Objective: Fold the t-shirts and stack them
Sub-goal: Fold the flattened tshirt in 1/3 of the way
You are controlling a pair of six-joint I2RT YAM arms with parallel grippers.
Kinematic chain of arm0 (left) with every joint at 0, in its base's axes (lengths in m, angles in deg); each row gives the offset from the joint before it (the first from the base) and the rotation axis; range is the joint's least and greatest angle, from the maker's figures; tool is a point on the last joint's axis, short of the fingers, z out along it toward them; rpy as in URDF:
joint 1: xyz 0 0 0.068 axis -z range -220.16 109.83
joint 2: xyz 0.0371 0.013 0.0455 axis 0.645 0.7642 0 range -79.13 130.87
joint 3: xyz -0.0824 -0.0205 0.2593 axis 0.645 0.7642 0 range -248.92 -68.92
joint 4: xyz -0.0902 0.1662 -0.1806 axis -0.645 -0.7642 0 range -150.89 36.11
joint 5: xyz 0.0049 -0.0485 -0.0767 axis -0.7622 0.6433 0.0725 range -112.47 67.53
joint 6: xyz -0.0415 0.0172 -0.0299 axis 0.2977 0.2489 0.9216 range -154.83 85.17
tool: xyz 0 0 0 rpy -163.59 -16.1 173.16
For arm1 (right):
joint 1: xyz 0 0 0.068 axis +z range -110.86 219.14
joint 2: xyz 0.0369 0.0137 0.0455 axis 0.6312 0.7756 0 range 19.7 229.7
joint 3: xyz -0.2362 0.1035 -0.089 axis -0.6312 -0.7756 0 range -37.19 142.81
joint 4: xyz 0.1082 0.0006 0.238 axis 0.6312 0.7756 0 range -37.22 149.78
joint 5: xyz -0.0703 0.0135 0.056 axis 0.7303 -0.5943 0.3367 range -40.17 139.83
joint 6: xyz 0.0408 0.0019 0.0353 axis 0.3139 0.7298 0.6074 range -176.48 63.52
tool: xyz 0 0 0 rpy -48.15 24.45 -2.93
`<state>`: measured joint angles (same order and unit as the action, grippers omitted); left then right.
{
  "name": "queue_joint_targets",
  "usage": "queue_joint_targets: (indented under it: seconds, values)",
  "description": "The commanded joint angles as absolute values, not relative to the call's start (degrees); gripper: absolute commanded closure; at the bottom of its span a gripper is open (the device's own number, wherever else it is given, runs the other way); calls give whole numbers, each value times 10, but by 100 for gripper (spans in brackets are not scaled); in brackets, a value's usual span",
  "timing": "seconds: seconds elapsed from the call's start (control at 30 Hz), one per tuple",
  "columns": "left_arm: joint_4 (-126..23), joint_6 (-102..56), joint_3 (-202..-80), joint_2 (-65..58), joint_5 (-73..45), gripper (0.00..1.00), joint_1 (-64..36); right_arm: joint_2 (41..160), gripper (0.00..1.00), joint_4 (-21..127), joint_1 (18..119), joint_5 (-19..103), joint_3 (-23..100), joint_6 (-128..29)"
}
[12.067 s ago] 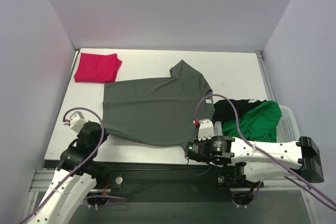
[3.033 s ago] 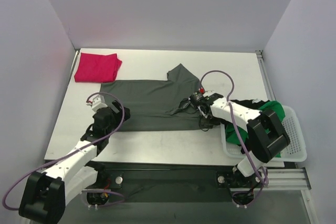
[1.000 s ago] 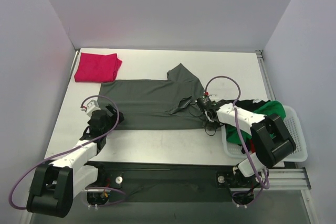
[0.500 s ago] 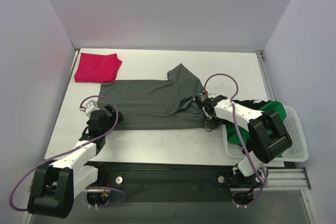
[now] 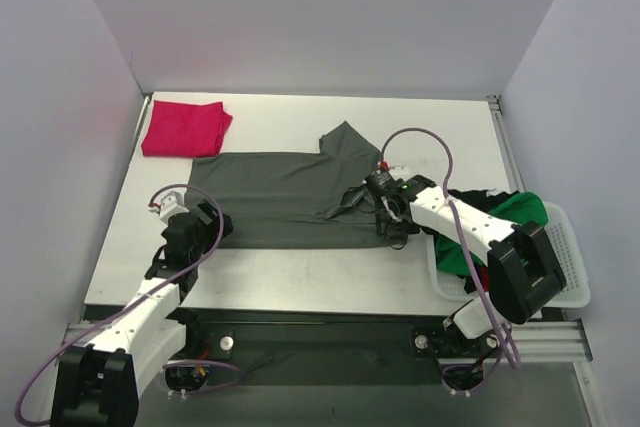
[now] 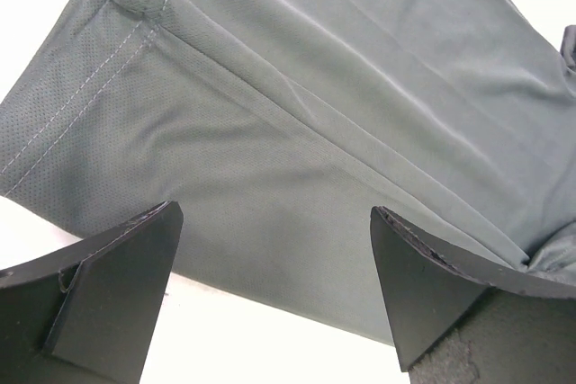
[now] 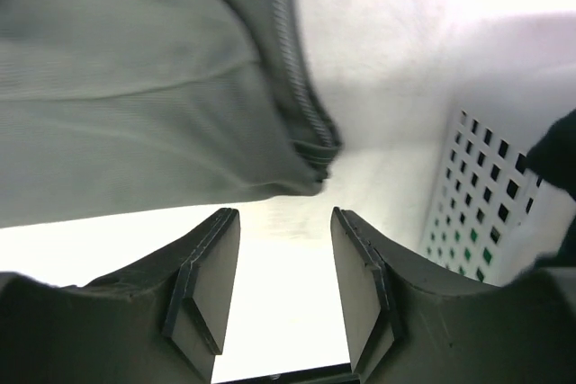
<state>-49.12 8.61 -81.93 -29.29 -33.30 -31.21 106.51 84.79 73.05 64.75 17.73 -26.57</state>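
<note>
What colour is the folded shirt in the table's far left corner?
The folded cloth shirt is plain magenta-red; top external view shows it best.

This looks like a robot lab. Two white robot arms, the left arm (image 5: 145,299) and the right arm (image 5: 460,217), are bolted to a metal frame (image 5: 330,339) by a plain white table (image 5: 300,277). Bare pale walls (image 5: 320,17) stand around it.

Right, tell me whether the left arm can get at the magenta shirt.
Probably yes. The left gripper hovers open at the near-left edge of the grey shirt, and only flat cloth and table lie between it and the magenta shirt.
</note>
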Motion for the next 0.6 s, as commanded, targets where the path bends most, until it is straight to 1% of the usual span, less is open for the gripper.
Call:
queue_joint_targets:
  seconds: [0.0,0.17,0.33,0.4,0.57]
  values:
    - [-516,70,-834,-317,-344,3,-306,1043,54,875,749,647,209,-273]
    - [-516,65,-839,-321,-346,3,-291,1050,55,851,759,631,225,-283]
    - [-488,65,-848,-297,-357,3,-244,1067,56,758,769,558,225,-299]
    - [-484,64,-854,-288,-370,3,-219,1089,57,727,770,535,234,-300]
    - [-477,66,-858,-274,-371,3,-203,1170,57,706,776,515,283,-307]
